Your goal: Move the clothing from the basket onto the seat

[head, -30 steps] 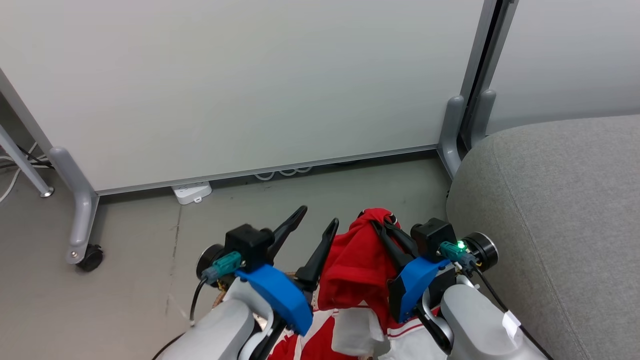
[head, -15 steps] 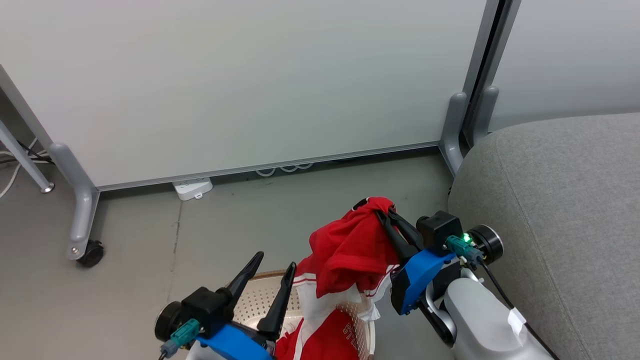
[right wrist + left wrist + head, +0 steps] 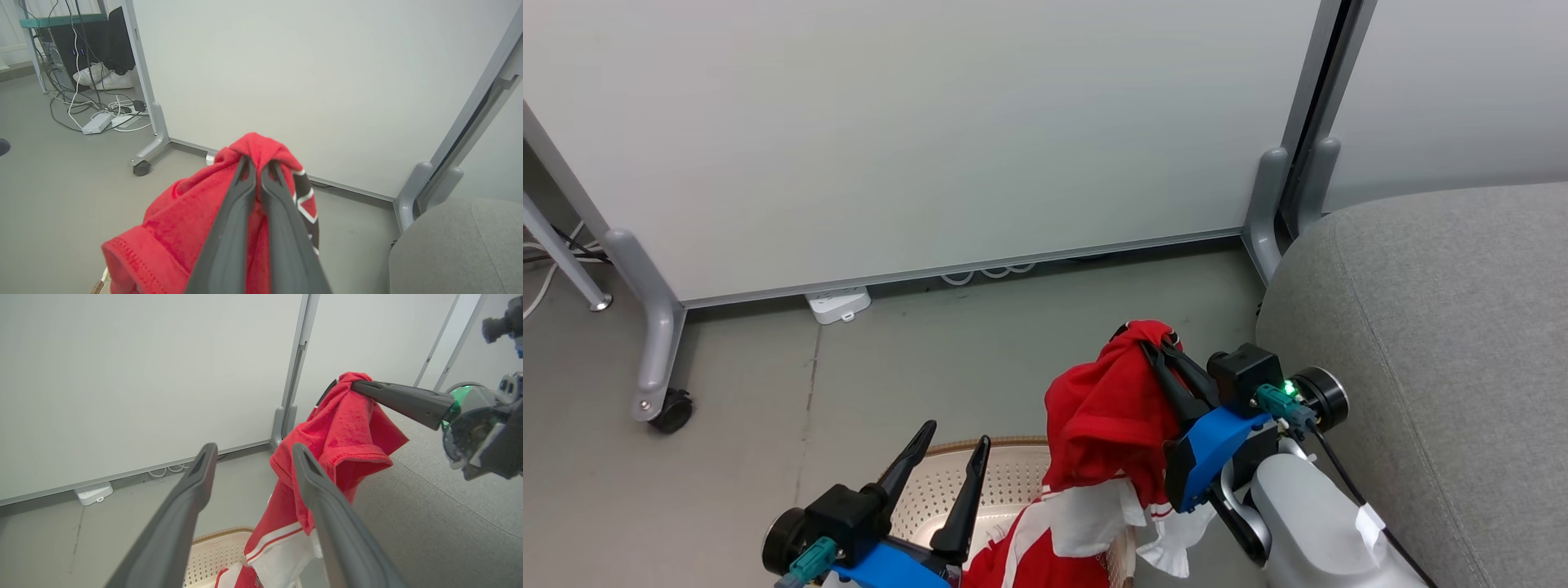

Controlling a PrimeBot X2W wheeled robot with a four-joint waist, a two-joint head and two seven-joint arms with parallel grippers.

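Grey concrete floor [image 3: 980, 359] and white wheeled partition panels [image 3: 931, 122] frame the scene as the robot's right pincer [image 3: 1157, 346] holds a red sports jersey [image 3: 1107, 408] aloft. Its two long dark fingers are closed tight on a bunched fold at the garment's top. A black, white-edged marking shows on the cloth just beside those fingers in the right wrist view. The jersey hangs above the cream-white perforated plastic laundry basket [image 3: 1005, 478] with a brown woven-look rim. Red-and-white striped cloth [image 3: 1045, 547] trails from under the jersey into the basket; whether that lower cloth is a separate garment cannot be told. The left pincer [image 3: 956, 434] hovers over the basket's left side, fingers spread apart and holding nothing, near the hanging cloth. A large grey fabric-upholstered seat [image 3: 1437, 343] with rounded edges stands to the right, just beside the raised right arm. A white power strip [image 3: 837, 306] lies on the floor at the foot of the partition.
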